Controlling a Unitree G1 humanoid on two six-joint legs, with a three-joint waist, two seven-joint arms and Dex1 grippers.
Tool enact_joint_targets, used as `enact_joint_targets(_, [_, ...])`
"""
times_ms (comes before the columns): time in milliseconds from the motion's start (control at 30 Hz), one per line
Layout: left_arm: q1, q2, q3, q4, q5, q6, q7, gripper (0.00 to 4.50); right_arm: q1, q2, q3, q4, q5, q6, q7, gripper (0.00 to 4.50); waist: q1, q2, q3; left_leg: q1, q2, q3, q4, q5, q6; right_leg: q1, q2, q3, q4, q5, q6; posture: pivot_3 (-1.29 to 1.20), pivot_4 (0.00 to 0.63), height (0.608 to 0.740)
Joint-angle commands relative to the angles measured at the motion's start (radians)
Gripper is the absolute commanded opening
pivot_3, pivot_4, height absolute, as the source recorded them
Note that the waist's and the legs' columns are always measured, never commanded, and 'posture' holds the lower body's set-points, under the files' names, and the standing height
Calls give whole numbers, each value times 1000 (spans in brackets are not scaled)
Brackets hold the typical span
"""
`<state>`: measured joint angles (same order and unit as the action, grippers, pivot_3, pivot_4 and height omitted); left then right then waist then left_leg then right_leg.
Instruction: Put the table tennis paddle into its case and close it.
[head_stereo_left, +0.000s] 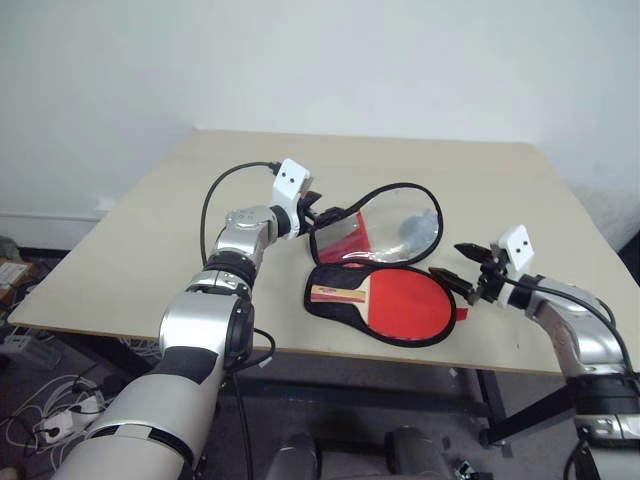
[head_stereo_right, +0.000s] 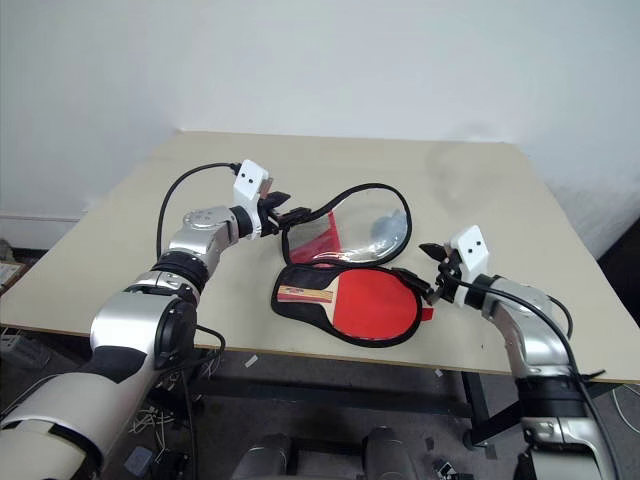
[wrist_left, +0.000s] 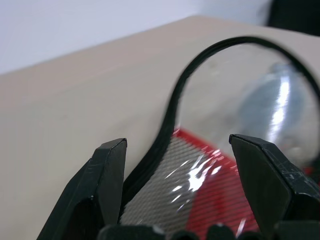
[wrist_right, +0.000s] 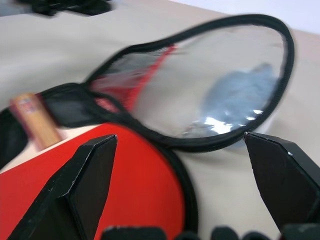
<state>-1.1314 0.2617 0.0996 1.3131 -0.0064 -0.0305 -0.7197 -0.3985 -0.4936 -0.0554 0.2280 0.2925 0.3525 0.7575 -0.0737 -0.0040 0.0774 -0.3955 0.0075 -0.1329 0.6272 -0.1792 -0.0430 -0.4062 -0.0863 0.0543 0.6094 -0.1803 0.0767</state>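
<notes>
Lying open near the front edge of the table (head_stereo_left: 150, 220), the case (head_stereo_left: 395, 225) is seen with its clear flap raised and its black half flat on the wood. The paddle (head_stereo_left: 405, 305) rests in that black half, red face up, with the wooden handle (head_stereo_left: 335, 293) pointing toward the left arm's side of the case. The raised flap stands just behind the paddle, tilted back, its black zipper edging forming a loop; a red panel is seen at its narrow end.

The left gripper (head_stereo_left: 322, 216) is held at the narrow end of the flap, on the handle side of the case. In the left wrist view its two fingers (wrist_left: 102, 185) are spread apart, with the flap's black edging and the red panel lying between them; whether either finger touches the flap cannot be told.

The right gripper (head_stereo_left: 468, 270) is placed at the opposite side of the case, just beside the round end of the paddle. Its fingers (wrist_right: 85, 185) are spread wide, and nothing is clamped between them. In the right wrist view the paddle's red face and the flap's rim are seen just past the fingertips, the flap rising above the paddle.
</notes>
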Motion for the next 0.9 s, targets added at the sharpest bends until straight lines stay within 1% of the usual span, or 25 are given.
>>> enact_joint_targets(33, [-6,13,30,-28,-29,2,-5,3466,-94,31,-3,86,-18,34,-61,4407,0,0,0,0,0,0,0,0,0,0,0,0,0,0,0,0,0,740])
enact_joint_targets(233, [28,23,59,-70,-84,-2,-164,3466,-224,114,-57,250,19,107,-137,4407,-2,0,0,0,0,0,-2,0,0,-1,0,0,0,0,0,0,0,740])
enact_joint_targets(367, [70,34,50,-116,-102,10,-291,3466,-279,138,-76,340,20,100,-150,4407,-3,1,-1,0,0,0,-3,0,0,-1,0,1,0,1,2,0,0,740])
enact_joint_targets(567, [118,50,32,-176,-102,25,-338,3466,-330,160,-94,431,22,72,-150,4407,-7,1,-1,0,0,0,-3,0,0,-1,0,1,0,2,2,0,0,740])
enact_joint_targets(900, [183,56,29,-275,-116,74,-372,3466,-357,158,-106,465,24,22,-122,4407,-30,2,-1,1,0,0,-3,0,1,0,1,1,1,2,2,0,0,740])
